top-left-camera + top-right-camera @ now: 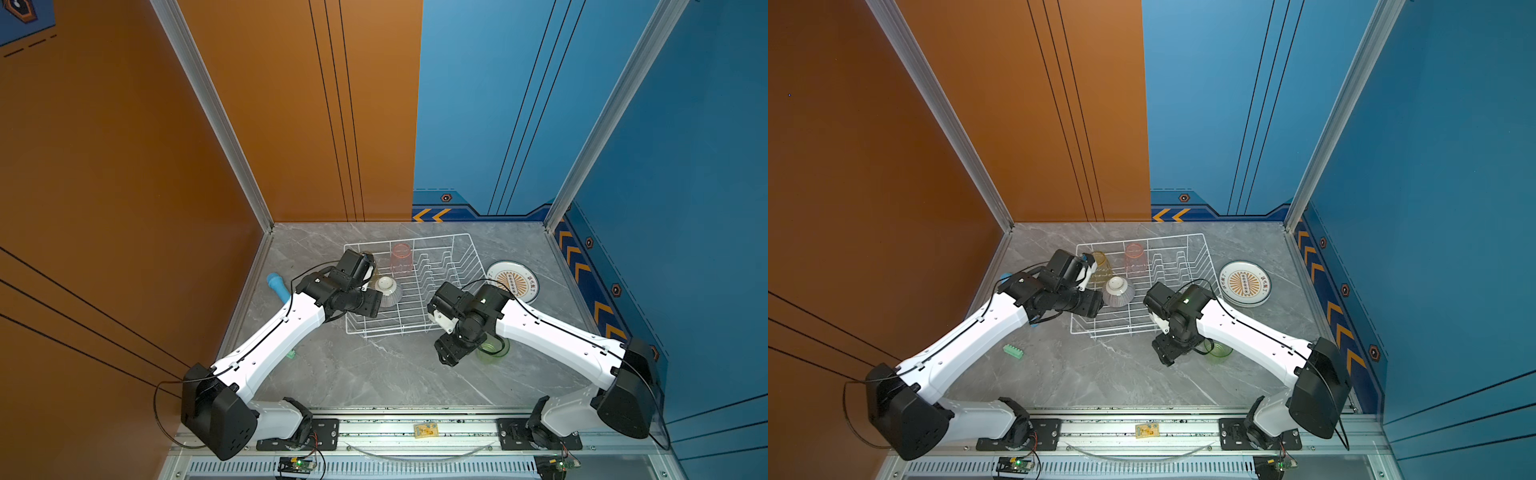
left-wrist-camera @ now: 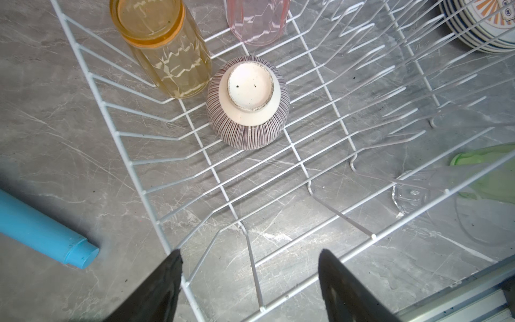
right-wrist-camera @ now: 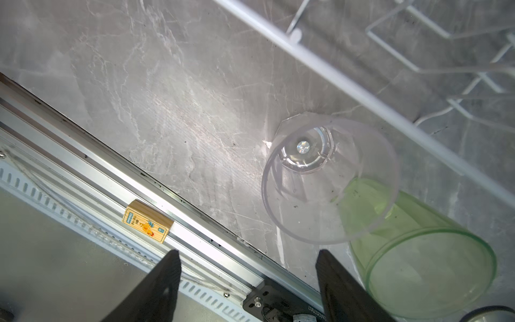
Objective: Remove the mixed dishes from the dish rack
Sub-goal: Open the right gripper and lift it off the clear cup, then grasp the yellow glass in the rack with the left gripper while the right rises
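Nearest, on the grey marble table (image 1: 374, 374), a clear glass tumbler (image 3: 328, 178) and a green glass tumbler (image 3: 418, 251) are seen upright just outside the white wire dish rack (image 2: 118, 133), ahead of the right gripper (image 3: 246, 252), whose jaws are spread wide and empty. Inside the rack, a white bowl with fine purple-grey stripes (image 2: 248, 111) is set upside down beside inverted yellow (image 2: 167, 50) and pink (image 2: 256, 22) glass tumblers, ahead of the left gripper (image 2: 249, 252), likewise spread and empty. Farther right, a stack of white dark-rimmed plates (image 1: 513, 280) is placed on the table beside the rack.
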You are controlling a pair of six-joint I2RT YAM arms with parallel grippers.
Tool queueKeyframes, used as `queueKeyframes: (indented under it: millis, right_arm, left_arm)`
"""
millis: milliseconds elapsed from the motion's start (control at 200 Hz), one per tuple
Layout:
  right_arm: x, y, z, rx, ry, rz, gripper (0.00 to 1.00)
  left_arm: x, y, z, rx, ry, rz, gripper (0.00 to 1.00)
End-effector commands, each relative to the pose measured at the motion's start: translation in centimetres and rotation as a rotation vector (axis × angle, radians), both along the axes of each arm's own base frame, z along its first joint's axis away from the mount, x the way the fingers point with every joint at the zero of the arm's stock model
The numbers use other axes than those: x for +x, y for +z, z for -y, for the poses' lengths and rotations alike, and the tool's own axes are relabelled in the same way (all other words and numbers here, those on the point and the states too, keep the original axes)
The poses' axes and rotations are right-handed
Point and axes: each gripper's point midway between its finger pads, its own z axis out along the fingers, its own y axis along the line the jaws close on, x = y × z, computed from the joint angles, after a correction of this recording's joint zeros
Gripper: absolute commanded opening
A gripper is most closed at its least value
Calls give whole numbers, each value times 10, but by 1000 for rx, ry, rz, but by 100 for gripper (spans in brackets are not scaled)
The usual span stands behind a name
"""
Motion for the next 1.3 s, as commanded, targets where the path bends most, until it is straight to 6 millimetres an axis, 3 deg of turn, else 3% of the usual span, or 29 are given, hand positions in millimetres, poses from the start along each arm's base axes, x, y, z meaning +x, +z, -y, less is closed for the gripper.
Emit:
queueKeyframes:
  millis: [0,130,270,381,546,756,901,1297]
  right_arm:
    - [16,35,-10,147,-25,96,75]
    - [35,58,-7,256,-90,169,75]
    - [57,68,8,298,-166,230,76]
    - [68,73,12,333,-194,261,76]
    - [78,70,13,359,-201,261,75]
    - [88,71,16,396,-205,266,75]
    - [94,72,23,407,-214,268,76]
    - [104,58,28,412,-230,239,76]
  left_arm:
    - [2,-5,4,36,-22,-6,78]
    - [13,-13,10,73,-24,-4,79]
    - [34,-20,17,91,-8,17,79]
    - [58,-12,17,99,38,83,78]
    - [99,1,5,111,121,132,78]
    - [142,-19,-12,114,214,69,79]
    - [160,-36,-15,107,249,26,80]
    - [196,-60,-15,87,274,-13,80]
